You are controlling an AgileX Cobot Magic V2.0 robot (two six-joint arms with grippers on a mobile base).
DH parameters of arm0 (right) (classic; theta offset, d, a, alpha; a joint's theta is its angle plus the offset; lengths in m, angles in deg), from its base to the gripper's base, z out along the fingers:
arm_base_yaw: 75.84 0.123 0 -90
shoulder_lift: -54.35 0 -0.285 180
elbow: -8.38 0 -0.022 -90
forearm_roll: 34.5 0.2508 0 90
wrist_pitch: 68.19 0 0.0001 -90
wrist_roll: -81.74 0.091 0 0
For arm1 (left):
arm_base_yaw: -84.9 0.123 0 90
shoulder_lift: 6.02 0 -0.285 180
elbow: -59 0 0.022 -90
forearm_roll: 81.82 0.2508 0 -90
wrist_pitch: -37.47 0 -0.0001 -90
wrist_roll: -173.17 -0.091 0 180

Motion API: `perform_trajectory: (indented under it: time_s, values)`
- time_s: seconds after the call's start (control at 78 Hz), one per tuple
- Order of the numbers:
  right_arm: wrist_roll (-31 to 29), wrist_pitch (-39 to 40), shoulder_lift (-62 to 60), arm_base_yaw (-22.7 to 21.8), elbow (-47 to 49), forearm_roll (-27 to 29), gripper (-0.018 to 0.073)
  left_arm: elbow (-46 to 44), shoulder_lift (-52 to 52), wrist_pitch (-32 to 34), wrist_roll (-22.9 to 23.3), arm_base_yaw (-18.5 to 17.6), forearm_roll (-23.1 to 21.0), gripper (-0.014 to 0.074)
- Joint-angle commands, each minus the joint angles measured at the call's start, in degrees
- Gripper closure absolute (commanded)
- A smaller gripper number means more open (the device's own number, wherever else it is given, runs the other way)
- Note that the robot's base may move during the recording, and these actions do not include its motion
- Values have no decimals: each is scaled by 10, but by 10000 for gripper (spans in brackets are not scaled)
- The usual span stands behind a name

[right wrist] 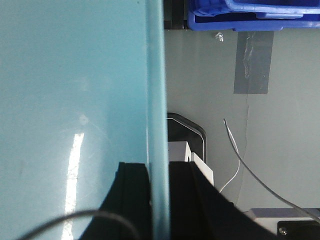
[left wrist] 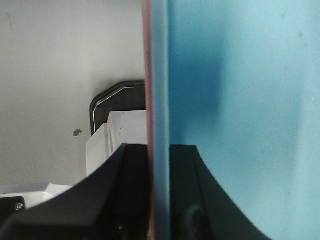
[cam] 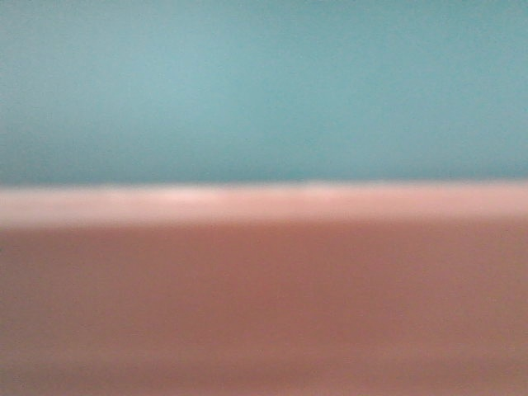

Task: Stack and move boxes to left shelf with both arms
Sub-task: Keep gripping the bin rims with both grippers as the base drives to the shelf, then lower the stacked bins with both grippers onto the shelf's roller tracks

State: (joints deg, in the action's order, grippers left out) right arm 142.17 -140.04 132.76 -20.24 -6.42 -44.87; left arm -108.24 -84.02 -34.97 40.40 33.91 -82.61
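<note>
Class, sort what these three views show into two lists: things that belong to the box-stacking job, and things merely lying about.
Job:
light blue box
pink box
left gripper
right gripper

Lying about:
dark blue bins
grey tape patch
loose cable

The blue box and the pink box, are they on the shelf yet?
Stacked: the blue box sits inside the pink box, their walls pressed together. In hand: the left gripper and right gripper each clamp a side wall between their jaws. Left: reaching the shelf, which no view shows.
</note>
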Motion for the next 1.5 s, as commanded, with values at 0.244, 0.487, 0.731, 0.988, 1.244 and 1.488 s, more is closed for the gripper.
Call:
perform_trajectory:
  time_s: [0.244,0.487,0.731,0.988,1.244,1.488]
  values:
    - [-1,8,-16,0,17,-27,506,-20,19,-21,-3,-4,-28,599]
    - [-1,10,-16,0,17,-27,506,-20,19,-20,-3,-4,-28,599]
    - [-2,13,-16,0,17,-27,506,-20,19,-19,-3,-4,-28,599]
    - [-58,40,-16,0,23,-32,506,-22,19,20,-3,-4,8,599]
    - [-90,62,4,-33,85,-92,506,-79,-2,46,-28,28,74,598]
    - [-160,132,68,-113,160,-106,506,-153,-64,122,-103,100,83,599]
